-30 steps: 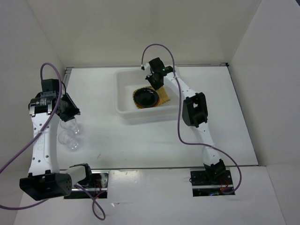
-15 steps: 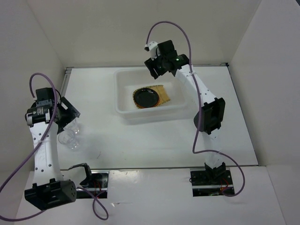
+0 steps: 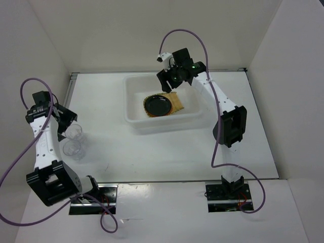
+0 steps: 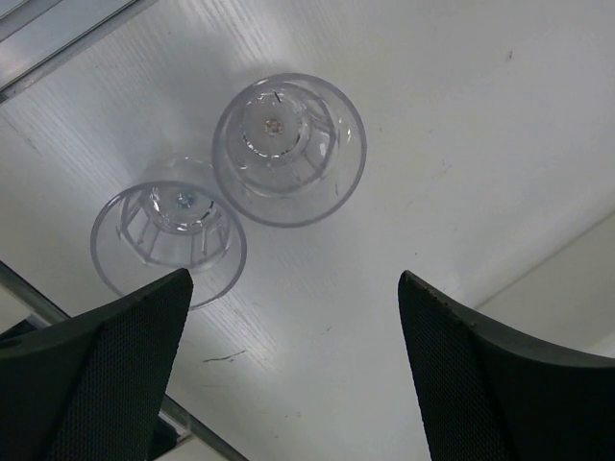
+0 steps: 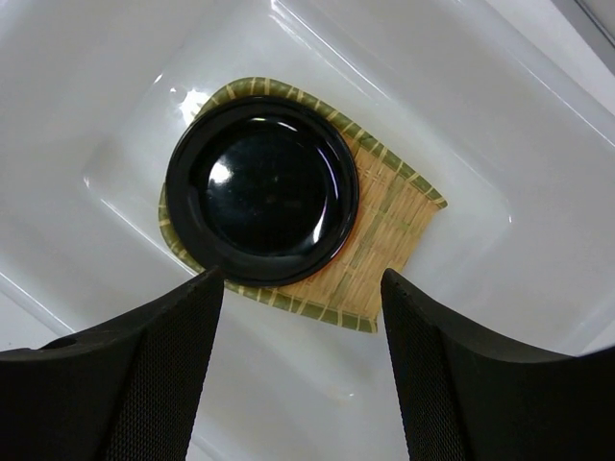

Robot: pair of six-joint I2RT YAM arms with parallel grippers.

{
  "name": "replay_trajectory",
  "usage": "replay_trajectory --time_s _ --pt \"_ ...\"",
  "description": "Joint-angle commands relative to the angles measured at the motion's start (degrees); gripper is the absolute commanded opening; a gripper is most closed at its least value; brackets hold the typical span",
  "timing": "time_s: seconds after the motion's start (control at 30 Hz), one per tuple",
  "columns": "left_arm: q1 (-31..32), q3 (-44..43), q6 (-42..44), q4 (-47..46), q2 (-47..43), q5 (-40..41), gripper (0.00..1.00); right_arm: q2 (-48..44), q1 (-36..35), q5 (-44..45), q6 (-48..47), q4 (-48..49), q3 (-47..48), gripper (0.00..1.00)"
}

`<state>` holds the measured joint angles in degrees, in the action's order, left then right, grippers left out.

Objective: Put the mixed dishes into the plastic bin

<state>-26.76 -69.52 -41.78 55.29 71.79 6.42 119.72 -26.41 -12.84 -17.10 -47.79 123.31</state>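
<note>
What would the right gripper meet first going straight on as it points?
The right gripper would probably meet the black plate on the bamboo tray inside the plastic bin; depth is unclear.

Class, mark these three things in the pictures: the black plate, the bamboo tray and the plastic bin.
black plate [image 5: 261,202], right wrist view, centre of its glossy face.
bamboo tray [image 5: 392,219], right wrist view, bare weave beside the plate.
plastic bin [image 3: 130,98], top external view, its left wall.
</note>
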Motion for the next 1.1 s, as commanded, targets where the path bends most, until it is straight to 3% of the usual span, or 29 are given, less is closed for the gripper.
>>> replay_trajectory --time_s 0.0,0.17,0.63,0.77,1.07 --pt "-2.15 2.10 -3.92 -4.21 1.33 0.36 0.94 -3.35 1.45 -2.89 0.84 -0.29 -0.69 0.72" --pt "-4.96 4.04 -3.92 -6.24 5.02 0.61 0.94 -4.41 1.98 -3.42 0.84 -0.81 -1.75 0.72" --pt "-8.03 12.47 -0.85 -13.27 8.63 -1.58 0.83 -5.99 3.56 -3.42 0.84 -0.81 -3.95 0.73" --pt "-9.27 13.18 0.21 -13.80 8.63 -2.11 0.76 -6.52 4.09 -2.89 0.84 -0.81 -4.48 0.73" --pt "-10.33 12.65 1.97 -16.87 10.48 -3.86 0.49 -9.06 4.09 -1.22 0.32 -1.34 -6.85 0.73"
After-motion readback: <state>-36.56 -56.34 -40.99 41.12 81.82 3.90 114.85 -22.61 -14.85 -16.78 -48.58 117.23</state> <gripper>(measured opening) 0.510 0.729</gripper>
